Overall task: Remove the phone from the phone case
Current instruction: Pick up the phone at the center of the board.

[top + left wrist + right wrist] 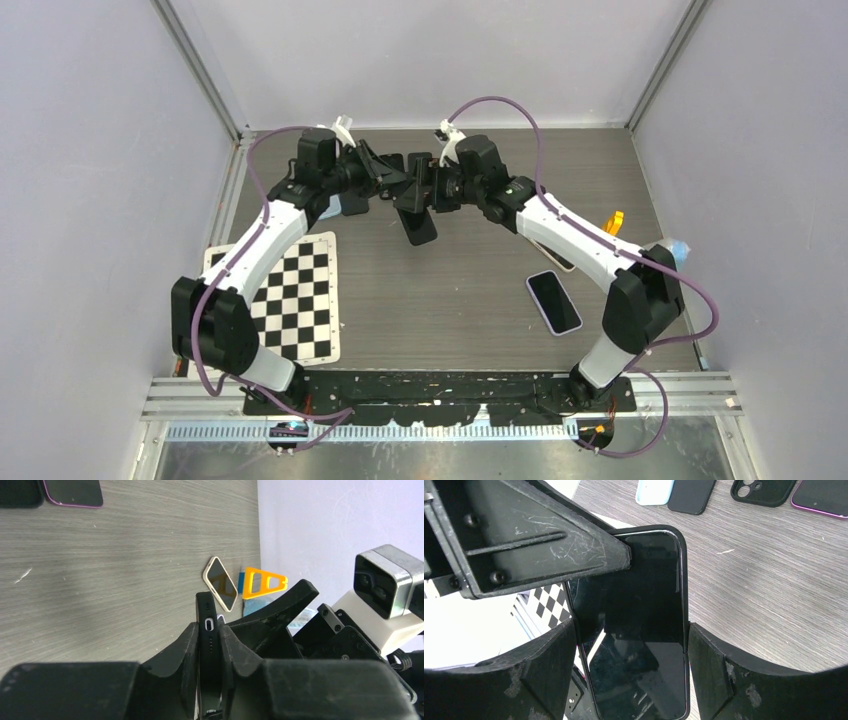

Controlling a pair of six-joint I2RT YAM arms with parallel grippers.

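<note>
Left gripper [209,632] pinches the phone [206,607] flat, its camera showing the port; right gripper [631,630] clamps the edges, showing the screen.

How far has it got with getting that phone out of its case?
Done: the phone is picked up, clear of the table. In hand: right gripper grips its long edges, left gripper pinches its end. Left: the black case looks still on, so pulling them apart remains.
</note>
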